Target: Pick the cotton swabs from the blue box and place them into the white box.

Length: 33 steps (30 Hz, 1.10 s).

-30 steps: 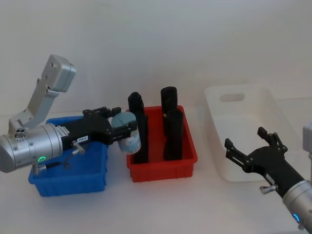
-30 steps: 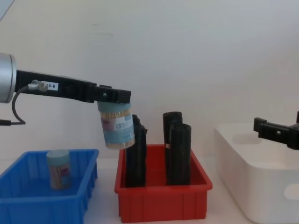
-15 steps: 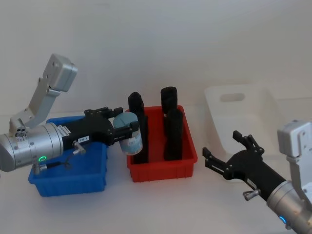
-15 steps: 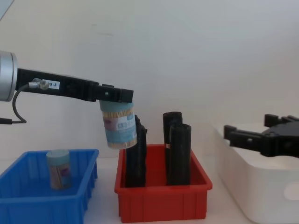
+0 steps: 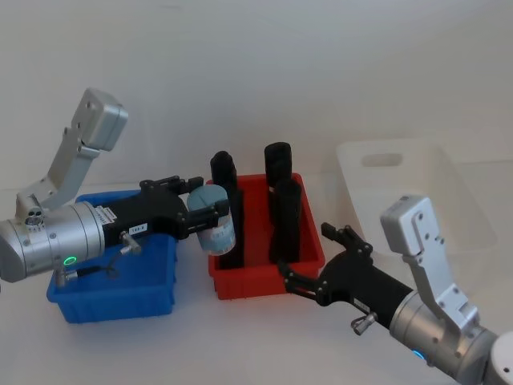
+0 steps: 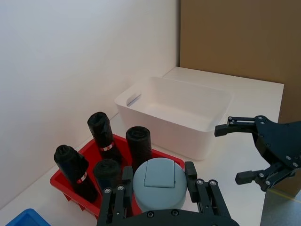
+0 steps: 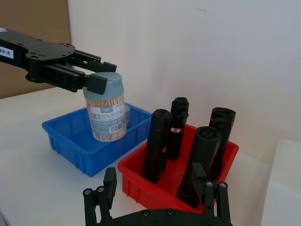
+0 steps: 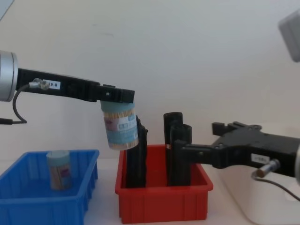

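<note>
My left gripper (image 5: 207,212) is shut on a jar of cotton swabs (image 5: 215,227), a clear jar with a pale blue lid, gripped at the lid. The jar (image 8: 120,129) hangs upright in the air above the left rim of the red bin. A second jar of cotton swabs (image 8: 59,169) stands in the blue box (image 8: 42,206). The white box (image 5: 417,188) is at the far right. My right gripper (image 5: 307,253) is open and holds nothing. It hovers by the front right of the red bin, short of the held jar (image 7: 106,117).
A red bin (image 5: 268,279) with several tall black cylinders (image 5: 282,210) stands between the blue box (image 5: 112,301) and the white box (image 6: 174,113). The cylinders rise to about the height of the hanging jar. My right arm crosses in front of the white box.
My right arm has swung left, from in front of the white box to the front of the red bin, still open. The left gripper and its jar edged slightly right.
</note>
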Each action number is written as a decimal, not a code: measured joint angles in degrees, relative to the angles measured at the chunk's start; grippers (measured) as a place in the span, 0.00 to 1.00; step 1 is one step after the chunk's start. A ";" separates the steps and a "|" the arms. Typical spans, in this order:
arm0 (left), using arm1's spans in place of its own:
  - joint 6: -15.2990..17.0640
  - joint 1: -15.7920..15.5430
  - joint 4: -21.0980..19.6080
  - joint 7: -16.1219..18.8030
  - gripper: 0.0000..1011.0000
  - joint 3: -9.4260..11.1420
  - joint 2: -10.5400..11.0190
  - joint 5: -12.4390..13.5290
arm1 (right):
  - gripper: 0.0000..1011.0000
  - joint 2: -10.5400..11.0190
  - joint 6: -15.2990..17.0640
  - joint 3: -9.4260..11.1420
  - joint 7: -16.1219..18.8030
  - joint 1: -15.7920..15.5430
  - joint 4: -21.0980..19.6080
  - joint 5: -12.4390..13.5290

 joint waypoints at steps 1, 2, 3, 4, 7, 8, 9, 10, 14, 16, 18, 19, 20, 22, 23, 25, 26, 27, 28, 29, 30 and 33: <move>0.01 -0.01 0.00 -0.01 0.66 0.00 0.00 0.00 | 0.99 -0.22 0.11 -0.14 0.35 0.31 0.27 -0.28; 0.01 -0.01 0.00 -0.02 0.66 0.00 0.00 0.00 | 0.99 -0.45 0.23 -0.30 0.73 0.62 0.54 -0.57; 0.01 -0.02 0.00 -0.03 0.66 0.00 0.00 0.00 | 0.99 -0.88 0.48 -0.57 1.50 1.21 1.10 -1.20; 0.01 -0.03 0.00 -0.04 0.66 0.00 0.00 0.00 | 0.99 -1.17 0.59 -0.75 1.81 1.60 1.44 -1.48; 0.01 -0.03 0.00 -0.06 0.66 0.00 0.00 -0.01 | 0.99 -2.01 1.05 -1.26 2.91 2.67 2.37 -2.56; 0.02 -0.03 0.00 -0.06 0.66 0.00 0.00 -0.01 | 0.99 -2.21 1.14 -1.37 3.11 2.92 2.59 -2.79; 0.02 -0.03 0.00 -0.07 0.66 0.00 0.00 -0.01 | 0.99 -2.65 1.30 -1.64 3.52 3.52 3.11 -3.23; 0.02 -0.03 0.00 -0.08 0.66 0.00 0.00 -0.01 | 0.99 -2.84 1.37 -1.75 3.71 3.77 3.34 -3.43; 0.02 -0.04 0.00 -0.10 0.66 0.00 0.00 -0.01 | 0.99 -3.84 1.73 -2.31 4.47 5.07 4.38 -4.53; 0.02 -0.03 0.00 -0.11 0.66 0.00 0.00 -0.01 | 0.99 -4.44 1.88 -2.62 4.75 5.83 5.01 -5.03; 0.02 -0.03 0.00 -0.11 0.66 0.00 0.00 -0.01 | 0.99 -4.80 1.96 -2.81 4.94 6.29 5.43 -5.42; 0.02 -0.03 0.00 -0.11 0.66 0.00 0.00 -0.01 | 0.99 -5.14 2.04 -2.99 5.07 6.72 5.82 -5.77; 0.01 -0.03 0.00 -0.11 0.66 0.00 0.00 -0.01 | 0.99 -5.32 2.06 -3.08 5.13 6.93 6.01 -5.94; 0.01 -0.03 0.00 -0.12 0.66 0.00 0.00 -0.01 | 0.99 -5.91 2.09 -3.40 5.31 7.68 6.71 -6.50; 0.00 -0.03 0.00 -0.11 0.66 0.00 0.00 -0.01 | 0.99 -6.11 2.09 -3.49 5.37 7.93 6.91 -6.66; 0.00 -0.03 0.00 -0.11 0.66 0.00 0.00 -0.01 | 0.99 -6.38 2.10 -3.65 5.48 8.28 7.34 -6.98; 0.00 -0.03 0.00 -0.11 0.66 0.00 0.00 -0.01 | 0.99 -6.76 2.10 -3.84 5.64 8.77 7.88 -7.31; 0.00 -0.03 0.00 -0.11 0.66 0.00 0.00 -0.01 | 0.99 -6.92 2.10 -3.93 5.71 9.04 8.11 -7.45; 0.00 -0.03 0.00 -0.11 0.66 0.00 0.00 -0.01 | 0.99 -7.14 2.09 -4.03 5.82 9.26 8.40 -7.62; 0.00 -0.03 0.00 -0.11 0.66 0.00 0.00 -0.01 | 0.99 -7.39 2.06 -4.17 5.98 9.60 8.76 -7.87; 0.00 -0.03 0.00 -0.11 0.66 0.00 0.00 -0.01 | 0.99 -7.63 2.02 -4.28 6.10 9.91 9.10 -8.07; 0.00 -0.03 0.00 -0.11 0.66 0.00 0.00 -0.01 | 0.99 -8.34 1.81 -4.67 6.47 10.86 10.24 -8.64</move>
